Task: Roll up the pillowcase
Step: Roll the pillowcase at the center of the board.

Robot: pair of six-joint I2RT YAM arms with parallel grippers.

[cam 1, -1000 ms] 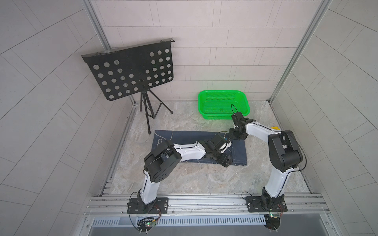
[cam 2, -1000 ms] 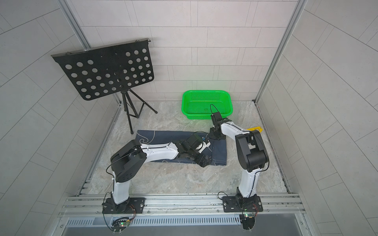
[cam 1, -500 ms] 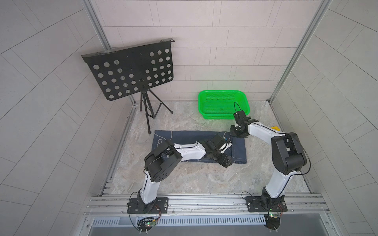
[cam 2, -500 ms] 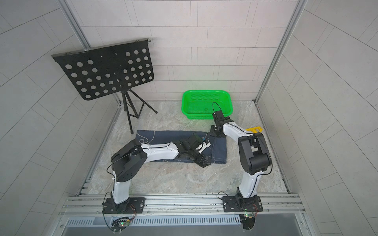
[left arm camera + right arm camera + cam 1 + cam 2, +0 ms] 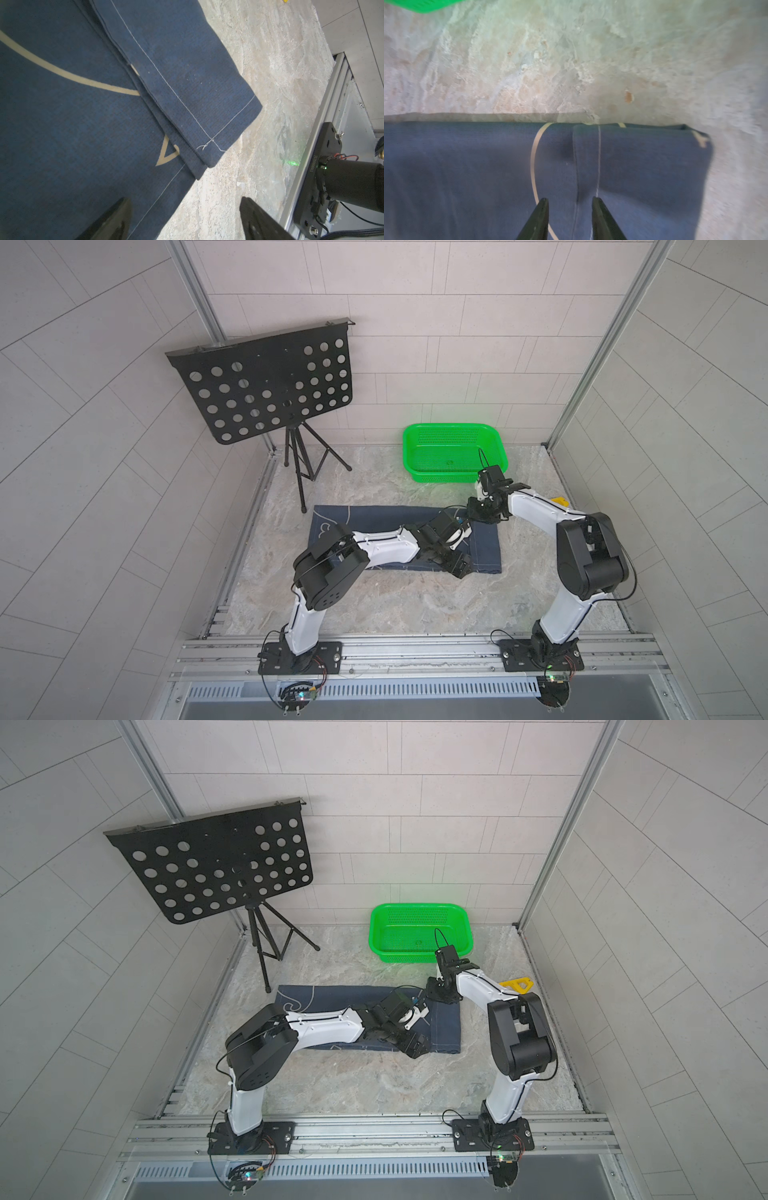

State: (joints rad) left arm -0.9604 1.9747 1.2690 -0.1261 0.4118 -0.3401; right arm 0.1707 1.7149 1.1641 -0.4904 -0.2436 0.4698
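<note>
The pillowcase [image 5: 374,516] lies flat on the table [image 5: 374,605], a long folded strip, unrolled. Our left jaws stand wide apart astride its edge, the stitched corner just ahead. Our right jaws, partly apart, are over the hem, gripping nothing. We judge the roll unstarted: both must pinch that short end and turn it evenly. No writing is legible.

The left arm [image 5: 386,548] and right arm [image 5: 536,510] wear white shells between bulky black joints, thin black cables alongside, on black screwed base plates [image 5: 328,655]. The right gripper [image 5: 570,200] has black tapered fingers [image 5: 538,218].
</note>
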